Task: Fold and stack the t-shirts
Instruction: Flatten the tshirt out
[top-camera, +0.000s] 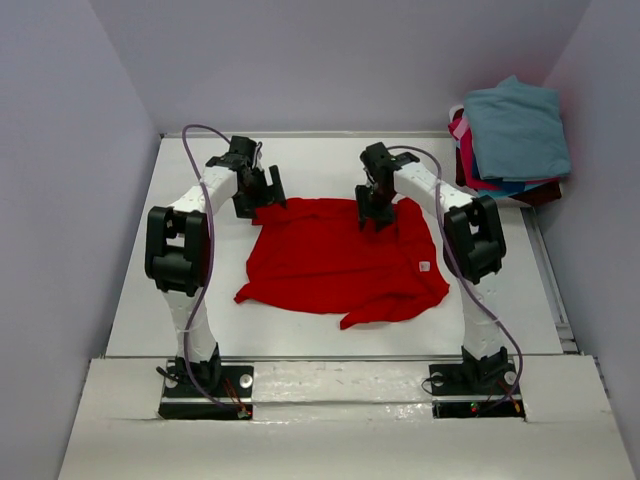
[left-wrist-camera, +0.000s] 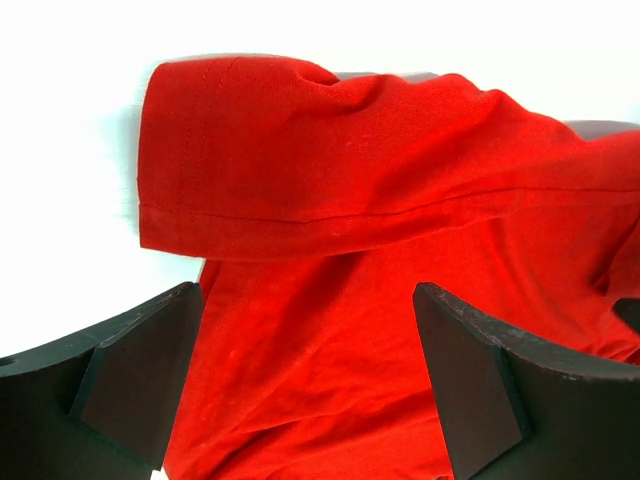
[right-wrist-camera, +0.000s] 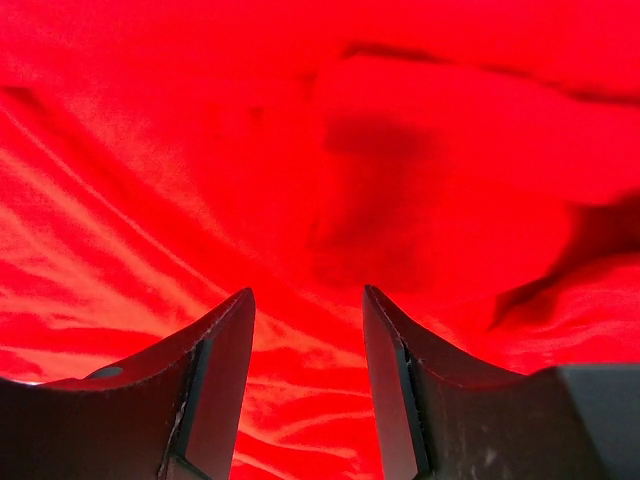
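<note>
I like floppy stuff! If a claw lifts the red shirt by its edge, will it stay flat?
Probably not: the red shirt lies in soft wrinkles, so it would likely droop. Its sleeve is folded over the body, so it seems limp. Pushed, it would probably bunch up, like its crumpled near edge.

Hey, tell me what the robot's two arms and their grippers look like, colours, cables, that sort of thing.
The left arm and right arm both have white links with chunky black joint housings, and stand on black base plates. A greyish-purple cable loops along each. The left gripper and right gripper are black, with flat wedge-shaped fingers.
</note>
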